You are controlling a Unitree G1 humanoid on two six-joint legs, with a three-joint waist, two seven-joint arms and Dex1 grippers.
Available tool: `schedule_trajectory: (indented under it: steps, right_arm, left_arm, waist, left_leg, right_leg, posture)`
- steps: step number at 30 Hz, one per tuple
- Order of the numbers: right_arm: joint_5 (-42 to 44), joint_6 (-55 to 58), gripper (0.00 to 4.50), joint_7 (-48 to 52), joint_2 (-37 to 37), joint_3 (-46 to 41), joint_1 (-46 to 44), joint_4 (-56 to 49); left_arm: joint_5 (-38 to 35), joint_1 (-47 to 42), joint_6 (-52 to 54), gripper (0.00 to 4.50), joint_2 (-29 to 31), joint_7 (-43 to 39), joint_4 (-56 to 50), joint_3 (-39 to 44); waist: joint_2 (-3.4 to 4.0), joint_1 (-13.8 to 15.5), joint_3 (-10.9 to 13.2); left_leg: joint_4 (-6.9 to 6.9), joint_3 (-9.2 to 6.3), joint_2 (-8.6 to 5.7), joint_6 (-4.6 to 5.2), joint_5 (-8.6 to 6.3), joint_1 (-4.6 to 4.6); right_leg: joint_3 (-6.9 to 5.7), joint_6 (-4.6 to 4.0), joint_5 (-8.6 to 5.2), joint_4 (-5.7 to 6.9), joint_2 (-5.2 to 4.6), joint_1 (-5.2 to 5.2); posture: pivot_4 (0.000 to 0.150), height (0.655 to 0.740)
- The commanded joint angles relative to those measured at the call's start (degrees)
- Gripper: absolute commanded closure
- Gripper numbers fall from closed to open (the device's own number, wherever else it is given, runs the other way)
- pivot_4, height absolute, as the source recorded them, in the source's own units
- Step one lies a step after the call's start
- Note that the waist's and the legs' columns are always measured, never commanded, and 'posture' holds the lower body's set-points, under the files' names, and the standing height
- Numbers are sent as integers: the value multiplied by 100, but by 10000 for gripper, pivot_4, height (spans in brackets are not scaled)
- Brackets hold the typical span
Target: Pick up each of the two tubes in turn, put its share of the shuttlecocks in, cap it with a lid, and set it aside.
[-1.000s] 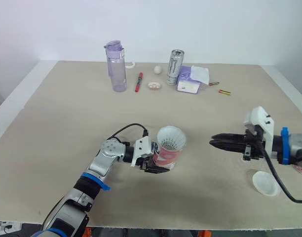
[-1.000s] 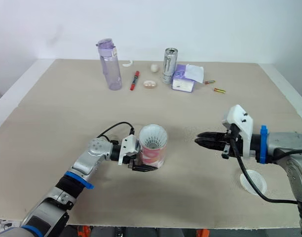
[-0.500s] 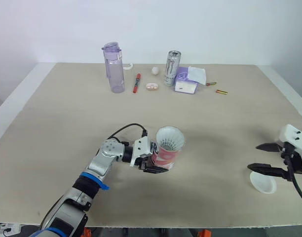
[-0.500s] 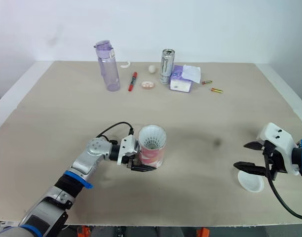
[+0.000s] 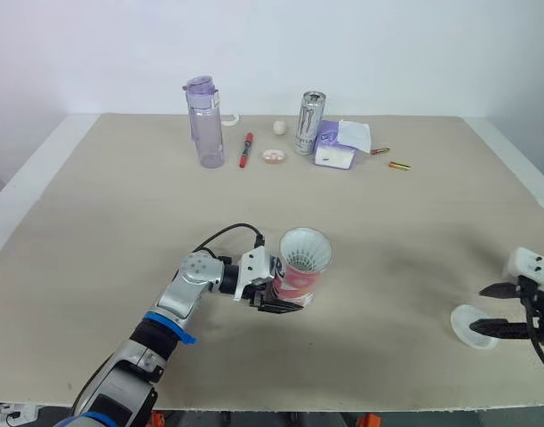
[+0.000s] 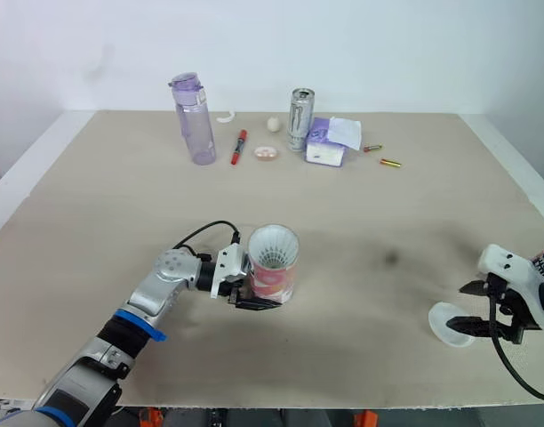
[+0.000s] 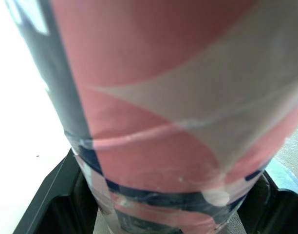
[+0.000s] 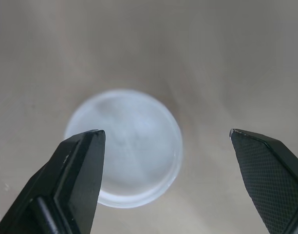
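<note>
Pink tube (image 5: 297, 283) clamped in left jaws; right jaws apart by lid (image 5: 468, 323) near edge (image 5: 485, 411)

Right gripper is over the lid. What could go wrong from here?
The lid lies flat on the table and sits off-centre between the open fingers of the right gripper. Closing may push it aside rather than grip it.
</note>
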Motion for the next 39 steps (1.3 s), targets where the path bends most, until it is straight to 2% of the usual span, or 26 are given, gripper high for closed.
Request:
schedule_trajectory:
  steps: [1,5,6,8,10,12,13,15,17,25,31,35,39]
  right_arm:
    - [-99,-76,1043,48,-82,93,-277,199]
    - [-192,-140,1043,65,-38,304,-458,359]
    - [-208,-157,4759,69,-31,339,-466,367]
    - [-217,-160,8668,76,-26,384,-450,343]
    - [-213,-171,16283,92,-38,419,-374,257]
    - [-257,-220,21979,86,-39,480,-317,212]
    - [-277,-242,28250,74,-35,497,-308,211]
    - [-310,-280,33327,55,-29,524,-294,196]
    - [-348,-330,43777,48,-34,540,-246,153]
    - [-322,-578,43777,-10,-14,389,-183,-231]
    - [139,-562,43777,177,-170,51,-461,-1392]
    - [649,-259,43777,378,-273,61,-1183,-2349]
    - [1175,287,43777,502,-102,596,-2593,-3192]
  left_arm:
    - [92,142,71,13394,56,-112,-40,-183]
    - [108,137,91,13394,48,-80,-51,-181]
    - [112,139,96,13394,48,-69,-56,-180]
    - [117,145,104,13394,57,-51,-65,-175]
    - [118,152,106,13394,72,-43,-66,-165]
    - [124,152,99,13394,83,-41,-49,-161]
    - [127,153,96,13394,85,-41,-42,-162]
    - [140,146,86,13394,81,-35,-22,-171]
    - [153,127,87,13394,62,-18,0,-179]
    - [164,99,117,13394,22,19,56,-178]
    - [197,54,91,13394,55,2,178,-155]
    - [215,26,67,13394,60,-5,268,-157]
    - [218,-15,118,13394,34,6,414,-154]
  waist:
    - [4,-1,-2]
    - [5,-3,-2]
    - [5,-3,-2]
    - [5,-3,-2]
    - [6,-2,-3]
    - [6,-2,-3]
    - [6,-3,-3]
    - [7,-3,-3]
    - [7,-3,-3]
    - [4,-4,-2]
    - [6,-15,-3]
    - [10,-28,-4]
    - [7,-28,-3]
  left_leg:
    - [0,0,0,0,0,0]
    - [-1,-1,0,0,0,0]
    - [-1,-1,0,0,0,0]
    - [-1,-1,0,0,0,0]
    - [-1,-1,0,0,0,0]
    - [-1,-1,0,0,0,1]
    - [-1,-1,0,0,0,1]
    - [-1,-1,0,0,0,2]
    - [-1,-1,0,0,0,3]
    - [-1,-2,0,-1,-1,38]
    - [-1,0,0,-1,-1,47]
    - [-1,0,0,-1,-1,51]
    - [-1,-1,2,-3,-2,53]
  right_leg:
    - [0,0,0,0,0,0]
    - [0,5,2,0,1,1]
    - [-1,6,2,0,1,1]
    - [0,7,2,0,1,1]
    - [0,10,4,0,1,1]
    - [0,8,3,0,1,1]
    - [0,8,4,0,1,1]
    - [0,7,3,0,1,1]
    - [0,7,3,0,1,3]
    - [-1,-11,-9,-1,1,36]
    - [1,-9,-7,0,1,44]
    - [2,-8,-6,0,1,46]
    - [0,-12,-9,-1,1,48]
  posture:
    - [1500,7400]
    - [1500,7400]
    - [1500,7400]
    - [1500,7400]
    - [1500,7400]
    - [1500,7400]
    - [1500,7400]
    - [1500,7400]
    - [1500,7400]
    - [1500,7400]
    - [1500,7400]
    - [1500,7400]
    - [1500,7400]
